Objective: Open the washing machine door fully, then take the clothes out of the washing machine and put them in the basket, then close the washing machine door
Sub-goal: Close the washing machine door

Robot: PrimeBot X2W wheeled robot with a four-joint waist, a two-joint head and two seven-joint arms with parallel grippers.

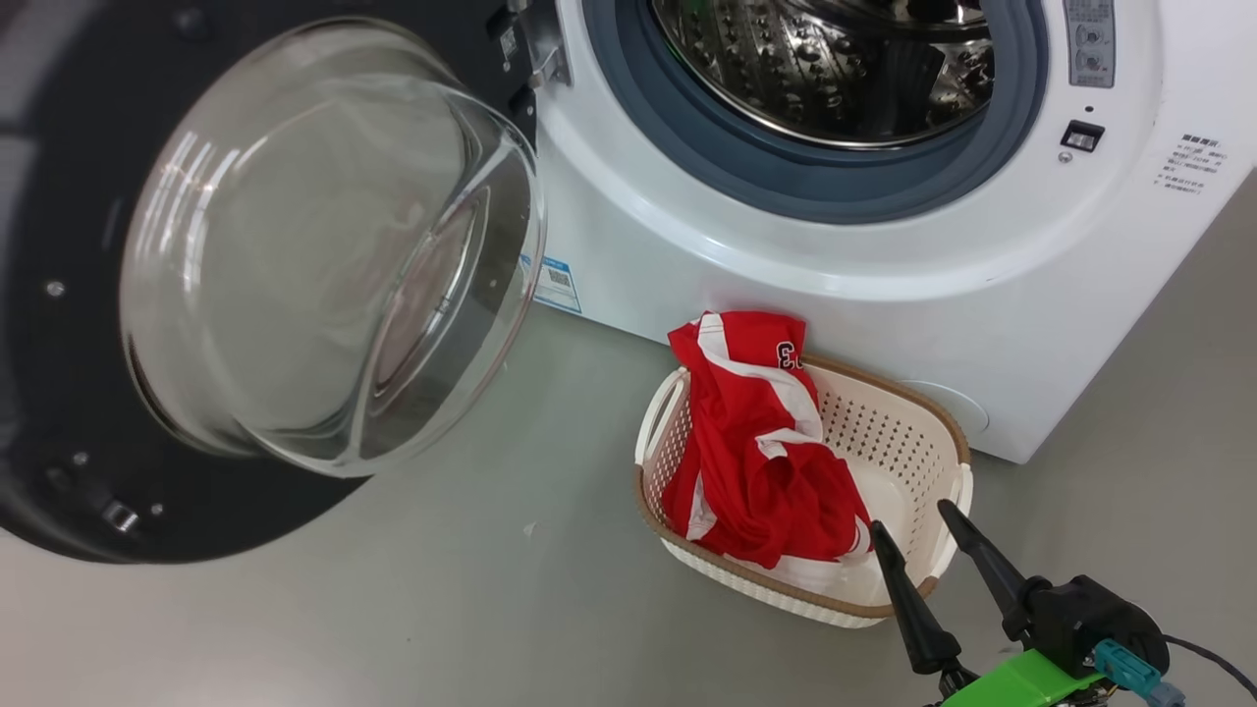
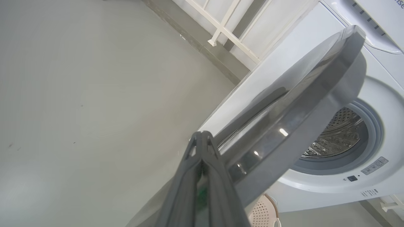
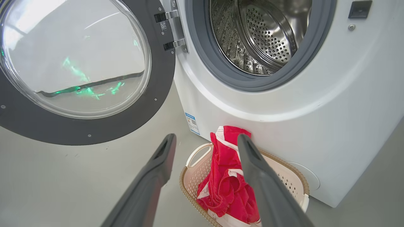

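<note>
The washing machine door (image 1: 324,255) stands swung out to my left on its hinges, glass bowl bulging toward the head camera, black rim around it. Behind it the washing machine (image 1: 786,245) shows its grey gasket and the perforated steel of the drum (image 1: 835,69) through the round opening. A blue label (image 1: 557,285) sits at the machine's lower corner, just past the door's edge.

On the floor (image 1: 393,609), close against the machine's front, is the basket (image 1: 903,432). The clothes (image 1: 756,442) lie in it: red cloth with white stripes, bunched on the basket's left side, with one end draped up over the far rim and showing a dark number. A bit of white cloth peeks out beneath the red at the near rim.

My right fingers (image 1: 908,599) are spread wide apart, holding nothing, hovering over the basket's near right corner and pointing toward the machine. My left fingers (image 2: 189,176) are pressed together, empty, right beside the door's outer rim; I cannot tell whether they touch it.
</note>
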